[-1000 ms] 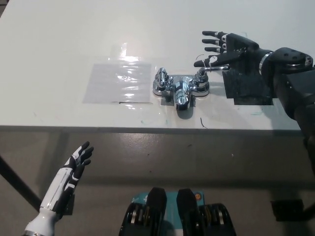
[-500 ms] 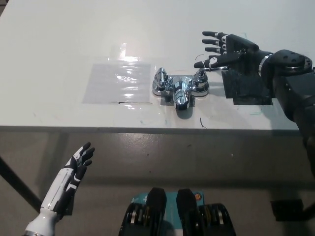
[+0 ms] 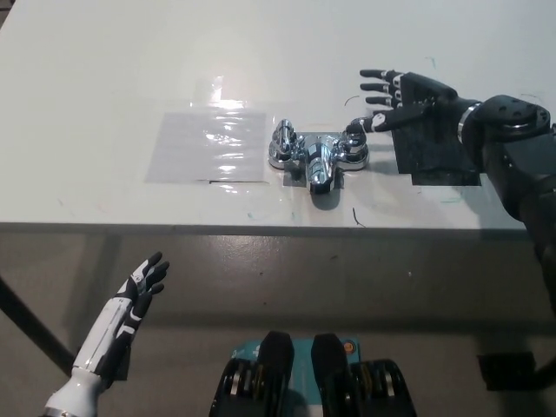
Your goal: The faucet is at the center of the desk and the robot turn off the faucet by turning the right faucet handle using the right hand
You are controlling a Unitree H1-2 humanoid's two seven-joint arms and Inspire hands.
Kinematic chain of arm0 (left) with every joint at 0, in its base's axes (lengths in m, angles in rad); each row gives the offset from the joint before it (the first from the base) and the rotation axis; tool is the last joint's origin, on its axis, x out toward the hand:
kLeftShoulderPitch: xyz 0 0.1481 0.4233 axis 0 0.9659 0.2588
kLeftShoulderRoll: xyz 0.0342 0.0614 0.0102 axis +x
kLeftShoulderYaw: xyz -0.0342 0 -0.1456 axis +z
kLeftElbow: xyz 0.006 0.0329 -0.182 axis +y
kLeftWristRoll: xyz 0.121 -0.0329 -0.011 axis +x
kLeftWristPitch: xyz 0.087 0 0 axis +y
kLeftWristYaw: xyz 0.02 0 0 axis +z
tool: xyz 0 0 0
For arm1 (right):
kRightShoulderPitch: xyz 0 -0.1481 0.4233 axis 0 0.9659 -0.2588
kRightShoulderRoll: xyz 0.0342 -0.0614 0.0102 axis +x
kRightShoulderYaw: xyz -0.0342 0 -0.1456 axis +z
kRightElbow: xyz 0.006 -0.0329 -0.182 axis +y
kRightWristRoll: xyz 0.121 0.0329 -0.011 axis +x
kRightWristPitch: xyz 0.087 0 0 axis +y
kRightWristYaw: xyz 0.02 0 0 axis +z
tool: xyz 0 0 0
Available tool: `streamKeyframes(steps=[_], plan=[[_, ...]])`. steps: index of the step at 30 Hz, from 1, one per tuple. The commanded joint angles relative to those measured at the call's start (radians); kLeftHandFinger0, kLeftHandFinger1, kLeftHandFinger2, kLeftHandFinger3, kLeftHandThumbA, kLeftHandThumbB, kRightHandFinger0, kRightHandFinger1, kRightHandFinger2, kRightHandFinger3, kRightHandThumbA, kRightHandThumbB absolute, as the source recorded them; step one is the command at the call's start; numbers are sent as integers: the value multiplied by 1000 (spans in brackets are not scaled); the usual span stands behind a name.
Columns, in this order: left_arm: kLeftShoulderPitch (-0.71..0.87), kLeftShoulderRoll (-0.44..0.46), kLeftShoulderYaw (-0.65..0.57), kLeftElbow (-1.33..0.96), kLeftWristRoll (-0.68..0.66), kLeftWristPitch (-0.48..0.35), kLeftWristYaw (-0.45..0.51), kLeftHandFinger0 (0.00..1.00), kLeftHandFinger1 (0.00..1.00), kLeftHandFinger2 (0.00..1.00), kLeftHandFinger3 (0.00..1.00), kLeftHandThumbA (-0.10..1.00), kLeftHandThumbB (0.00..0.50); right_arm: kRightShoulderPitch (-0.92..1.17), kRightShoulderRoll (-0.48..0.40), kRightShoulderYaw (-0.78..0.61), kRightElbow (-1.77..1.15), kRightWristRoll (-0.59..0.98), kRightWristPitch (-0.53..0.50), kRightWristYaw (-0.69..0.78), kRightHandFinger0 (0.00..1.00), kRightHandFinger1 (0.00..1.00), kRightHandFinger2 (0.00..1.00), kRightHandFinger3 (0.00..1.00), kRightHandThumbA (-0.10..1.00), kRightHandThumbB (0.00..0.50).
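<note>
A chrome faucet [image 3: 318,156] stands at the middle of the white desk [image 3: 287,52], spout pointing toward me. Its left handle [image 3: 283,137] sits at the left of the base. Its right handle [image 3: 354,139] is at the right, partly covered by my hand. My black right hand [image 3: 395,97] is open just right of that handle, fingers spread toward picture left, with the thumb tip at or touching the handle. My white left hand [image 3: 139,288] rests open below the desk edge at the lower left.
A clear plastic sheet [image 3: 208,143] lies on the desk left of the faucet. A dark square patch [image 3: 434,152] lies under my right wrist. The desk's front edge [image 3: 261,228] runs across the picture's middle.
My right hand has dropped slightly toward me and shifted a little right, its thumb staying by the right handle. The handle's lever is now hidden by my thumb. The left hand is still.
</note>
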Motion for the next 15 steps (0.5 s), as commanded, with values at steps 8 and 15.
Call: streamKeyframes(steps=[8, 15], plan=[[-15, 10, 0, -23, -14, -32, -13, 1000, 1000, 1000, 1000, 964, 420, -31, -18, -4, 4, -35, 10, -13, 1000, 1000, 1000, 1000, 1000, 447], [-14, 7, 0, -32, -12, -17, -11, 1000, 1000, 1000, 1000, 965, 435, -20, -1, -30, 4, -13, -2, 10, 1000, 1000, 1000, 1000, 1000, 445]])
